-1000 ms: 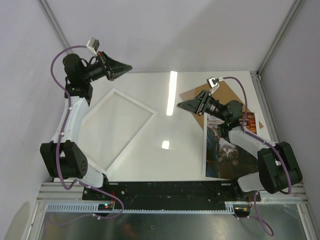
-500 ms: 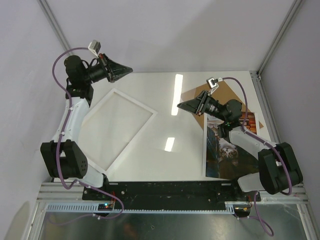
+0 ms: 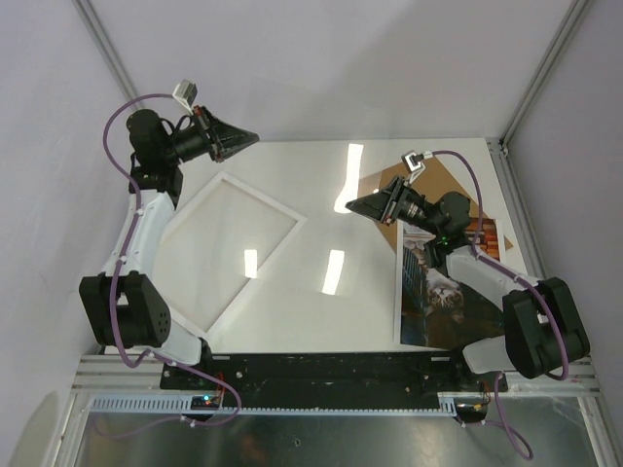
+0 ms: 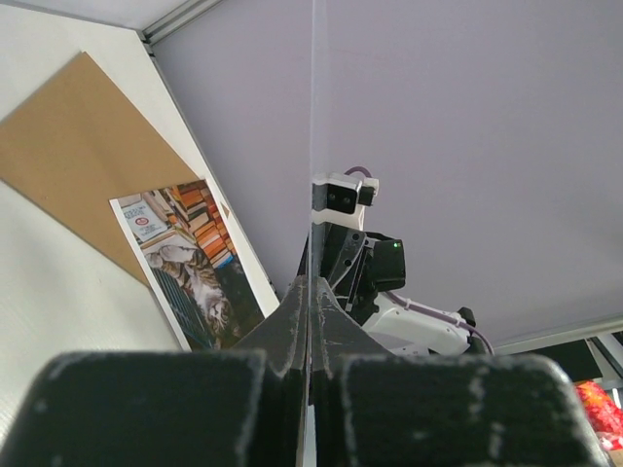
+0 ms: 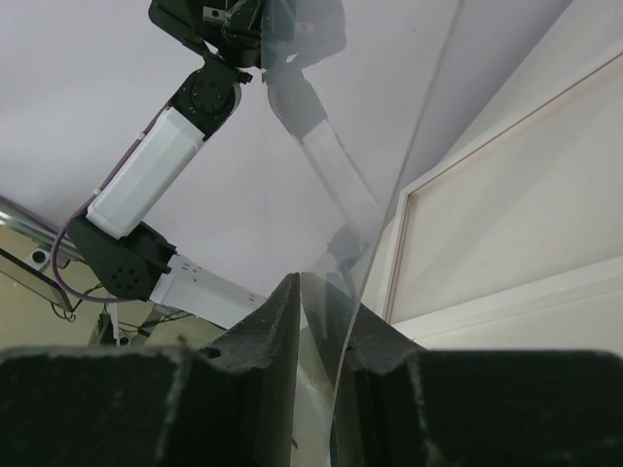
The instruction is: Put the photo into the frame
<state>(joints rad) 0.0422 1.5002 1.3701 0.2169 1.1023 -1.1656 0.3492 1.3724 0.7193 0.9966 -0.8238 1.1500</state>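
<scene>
The photo (image 3: pixel 443 292), a cat among books, lies flat at the table's right, partly under my right arm; the left wrist view shows the photo (image 4: pixel 190 258) too. The white frame (image 3: pixel 229 248) lies at the left, its pale edge (image 5: pixel 506 233) visible below the right wrist. A clear pane (image 5: pixel 389 185) hangs in the air between both arms. My left gripper (image 3: pixel 251 139) is shut on one edge of the pane (image 4: pixel 312 146). My right gripper (image 3: pixel 348 204) has the opposite edge between its jaws, which stand narrowly apart with a gap beside the pane.
A plain brown backing board (image 3: pixel 438 185) lies at the back right, partly under the photo. Metal posts rise at the table's back corners, and the rail with the arm bases runs along the near edge.
My right gripper's jaws have narrowed around the pane's edge. The pane has tilted a little, as its light reflections have shifted. Neither arm has moved much.
</scene>
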